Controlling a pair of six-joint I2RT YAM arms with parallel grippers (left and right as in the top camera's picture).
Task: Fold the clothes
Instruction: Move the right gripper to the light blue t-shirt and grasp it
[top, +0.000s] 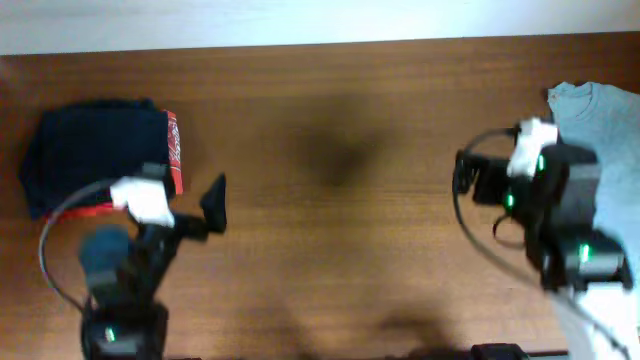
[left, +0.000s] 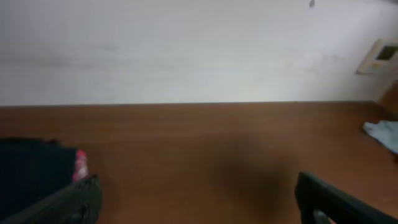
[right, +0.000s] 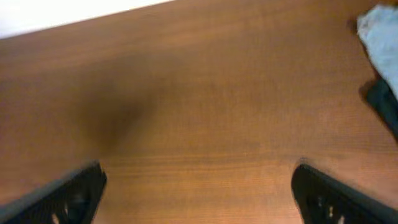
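The pale grey-blue T-shirt lies wrinkled at the table's right edge, partly under my right arm. A corner of it shows at the right in the left wrist view and at the top right in the right wrist view. My right gripper is open and empty over bare wood just left of the shirt, its fingers wide apart. My left gripper is open and empty near the front left, its fingers wide apart over bare wood.
A folded stack of navy and red garments lies at the far left, just behind my left gripper; its edge shows in the left wrist view. The brown wooden table ends at a white wall at the back.
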